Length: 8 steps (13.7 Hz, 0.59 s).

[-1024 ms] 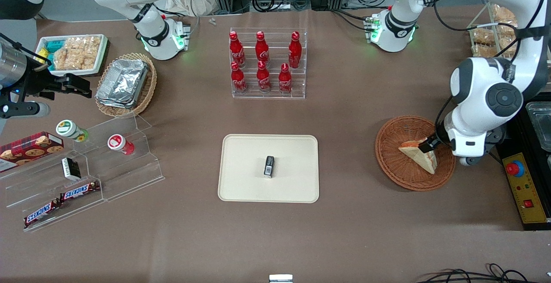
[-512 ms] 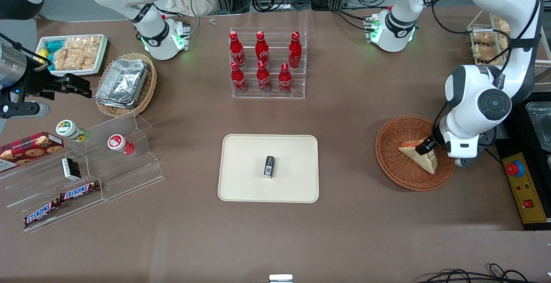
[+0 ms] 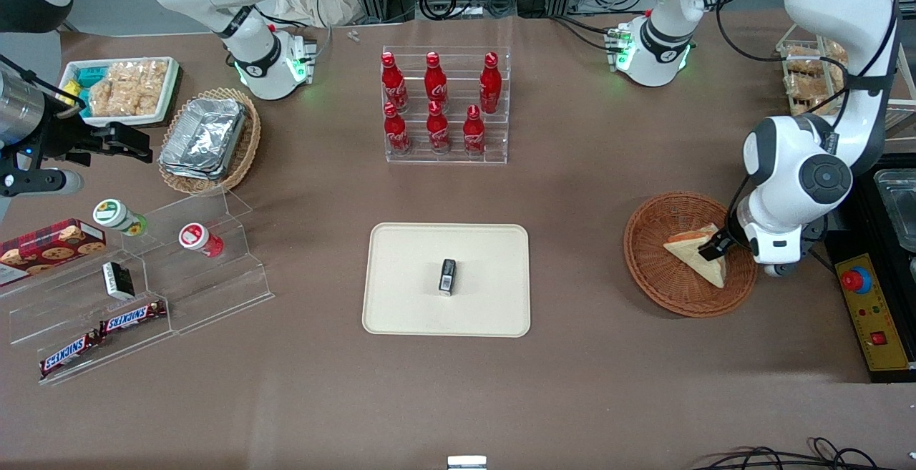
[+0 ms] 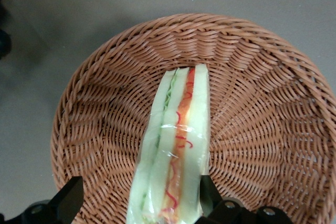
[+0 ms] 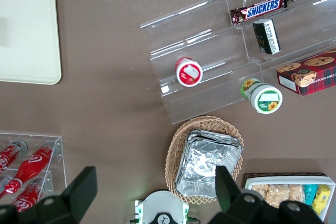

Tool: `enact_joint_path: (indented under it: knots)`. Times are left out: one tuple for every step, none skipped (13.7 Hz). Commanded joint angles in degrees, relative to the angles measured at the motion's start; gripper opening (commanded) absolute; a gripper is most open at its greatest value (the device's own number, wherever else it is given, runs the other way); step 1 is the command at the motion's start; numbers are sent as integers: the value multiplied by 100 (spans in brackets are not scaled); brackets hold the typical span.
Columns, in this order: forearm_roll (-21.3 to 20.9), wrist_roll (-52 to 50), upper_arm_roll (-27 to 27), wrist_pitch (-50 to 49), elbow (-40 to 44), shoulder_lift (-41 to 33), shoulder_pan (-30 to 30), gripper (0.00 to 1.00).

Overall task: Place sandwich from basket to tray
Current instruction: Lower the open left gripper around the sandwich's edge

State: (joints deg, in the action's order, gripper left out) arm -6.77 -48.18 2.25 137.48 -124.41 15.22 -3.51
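Note:
The sandwich [image 4: 176, 150] stands on edge in the round reddish-brown basket [image 4: 252, 77], its red, orange and green filling facing the wrist camera under clear wrap. My left gripper [image 4: 139, 198] is open and straddles its near end. One finger [image 4: 207, 192] is against the bread and the other finger [image 4: 68, 198] stands well apart from it. From the front, the gripper [image 3: 715, 245] is low over the sandwich [image 3: 690, 254] in the basket [image 3: 644, 241]. The cream tray [image 3: 408, 262] lies at mid-table, toward the parked arm's end from the basket.
A small black packet [image 3: 447, 275] sits on the tray. A control box with a red button [image 3: 856, 280] lies beside the basket at the working arm's end. A rack of red bottles [image 3: 444, 109] stands farther from the camera than the tray.
The arm's wrist has shifted slightly over the basket. The sandwich has tipped a little, so less of its red filling shows from the front.

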Motion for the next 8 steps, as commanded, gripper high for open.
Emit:
enact_joint_path:
  knots:
    - [-132, -497, 4, 418, -145, 112, 43, 100]
    - [-132, -647, 4, 489, -127, 191, 70, 100]
    - [-132, -675, 13, 499, -101, 227, 79, 100]
    - [-132, -684, 13, 499, -75, 236, 79, 98]
    - [-132, -745, 13, 499, -48, 236, 79, 85]
    - [-132, -919, 21, 499, 30, 288, 79, 54]
    - [-132, -1026, 30, 499, 83, 314, 87, 4]
    - [-132, -1070, 39, 499, 110, 306, 96, 0]
